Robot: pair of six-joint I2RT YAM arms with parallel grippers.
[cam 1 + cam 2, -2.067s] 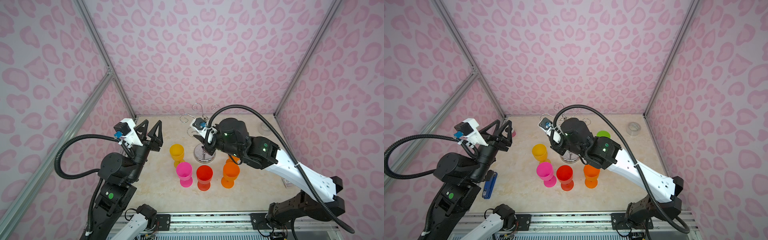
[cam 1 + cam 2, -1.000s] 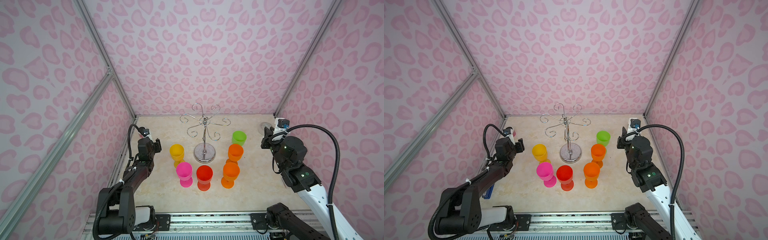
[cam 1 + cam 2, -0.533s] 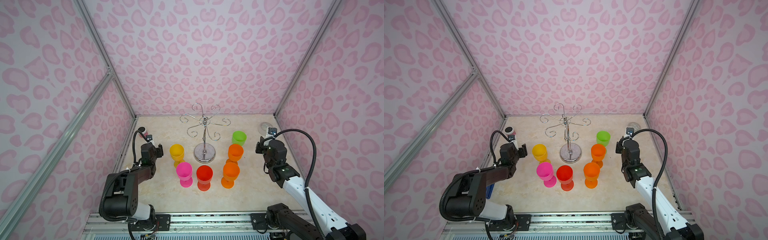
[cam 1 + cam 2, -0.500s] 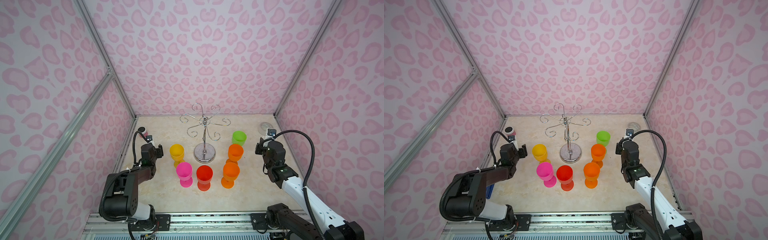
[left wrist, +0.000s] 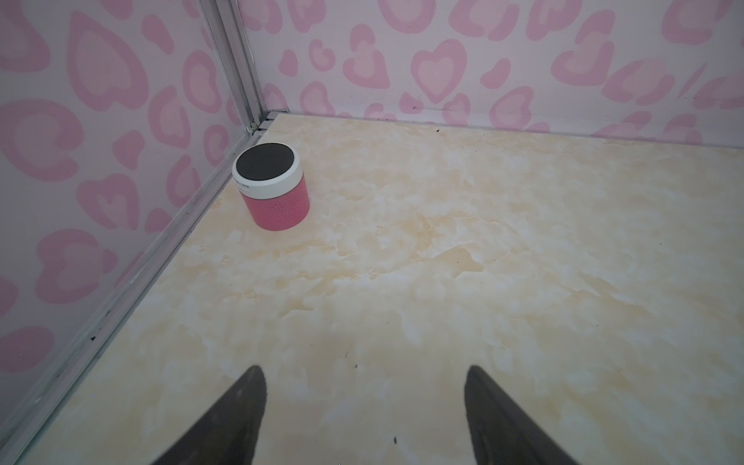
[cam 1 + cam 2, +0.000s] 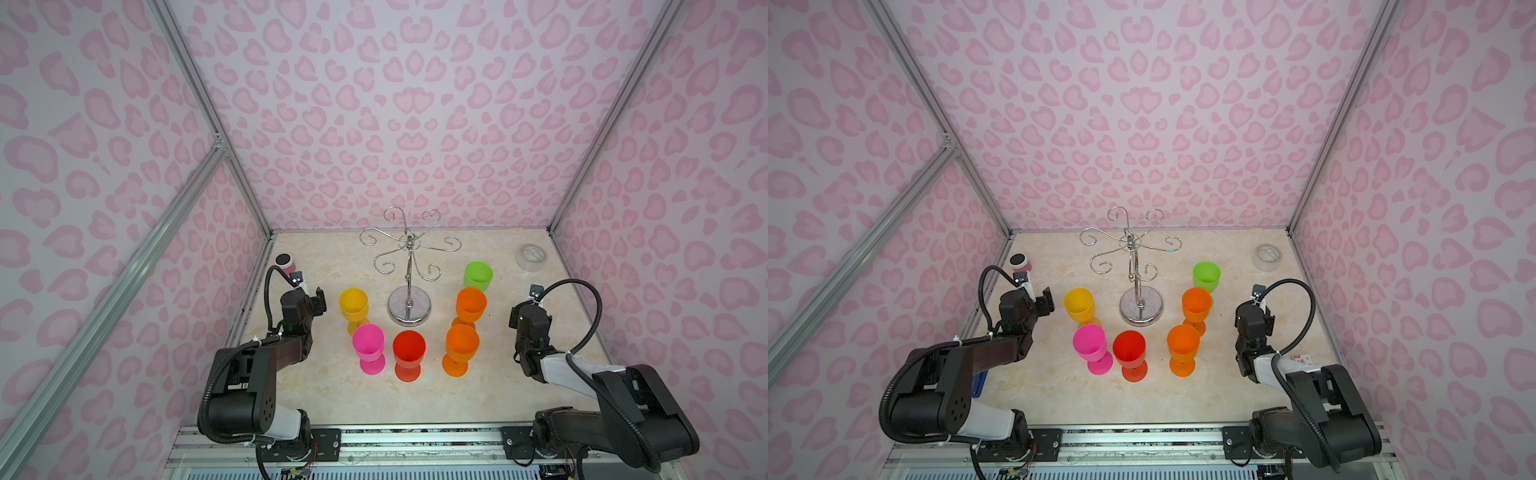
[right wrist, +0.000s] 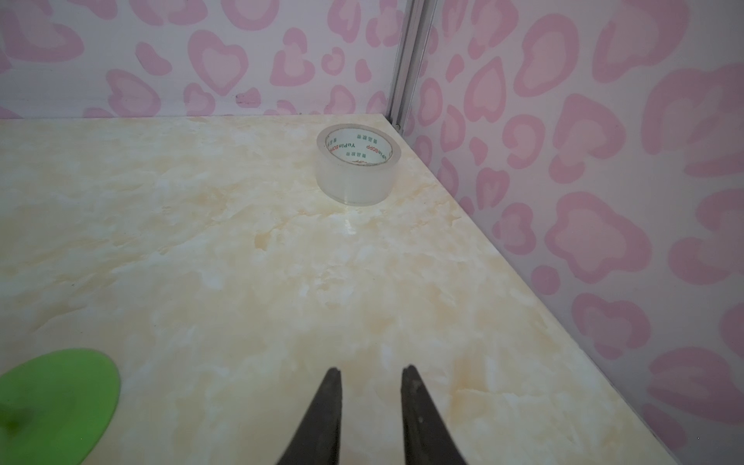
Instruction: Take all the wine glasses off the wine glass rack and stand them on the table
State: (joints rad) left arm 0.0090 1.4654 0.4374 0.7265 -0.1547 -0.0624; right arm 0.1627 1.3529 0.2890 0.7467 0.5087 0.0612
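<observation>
- Wine glass rack (image 6: 409, 309): stands upright at the centre of both top views, its round chrome base on the marbled tabletop (image 6: 498, 399) and its curled arms spread at the head of the pole, just below the back wall.
- Yellow wine glass (image 6: 353, 303): upright on the tabletop, just left of the rack base.
- Pink wine glass (image 6: 368, 343) and red wine glass (image 6: 409, 349): upright side by side, below the rack base in the frame.
- Front orange wine glass (image 6: 462, 345) and rear orange wine glass (image 6: 471, 303): upright, right of the base, the rear one directly above the front one in the frame.
- Green wine glass (image 6: 478, 276): upright, above the rear orange one. A blurred green part of it fills the lower left corner of the right wrist view.
- Left gripper (image 5: 364, 374): at the bottom of the left wrist view, its two dark fingers spread wide over bare tabletop with nothing between them. In the top views it sits left of the yellow glass, apart from it.
- Right gripper (image 7: 371, 370): at the bottom of the right wrist view, fingers separated by a narrow gap and holding nothing. In the top views it sits well right of the orange glasses.
- Pink canister (image 5: 271, 187): black-topped, near the left wall in the upper left of the left wrist view.
- Tape roll (image 7: 358, 163): clear, lying flat near the far right corner of the tabletop.
</observation>
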